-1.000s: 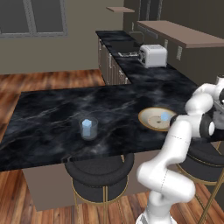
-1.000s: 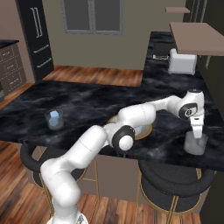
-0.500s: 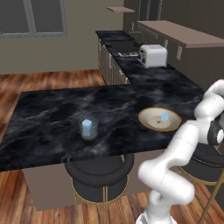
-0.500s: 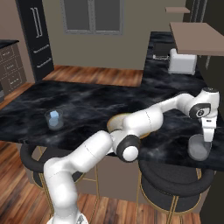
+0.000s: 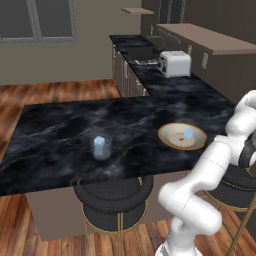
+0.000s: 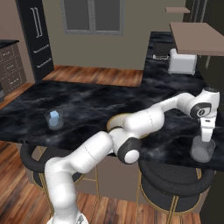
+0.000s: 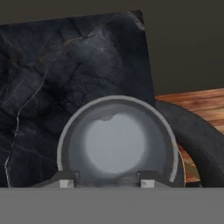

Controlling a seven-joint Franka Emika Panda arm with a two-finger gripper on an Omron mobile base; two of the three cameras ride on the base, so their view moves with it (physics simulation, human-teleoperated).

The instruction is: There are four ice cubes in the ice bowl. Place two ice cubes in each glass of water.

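Observation:
My gripper hangs straight down over the right glass of water at the counter's near right corner. In the hand view that glass lies directly below my gripper, whose tips stand wide apart and hold nothing. The other glass stands at the front left with two ice cubes in it. The ice bowl holds one ice cube. In the right base view my arm covers most of the bowl.
A silver toaster stands on the back counter. Black round stools sit under the near counter edge, one right below the right glass. The right glass stands close to the counter's corner.
The arm has swung right, away from the bowl, and the gripper has come to rest over the right glass. The bowl shows again in the left base view.

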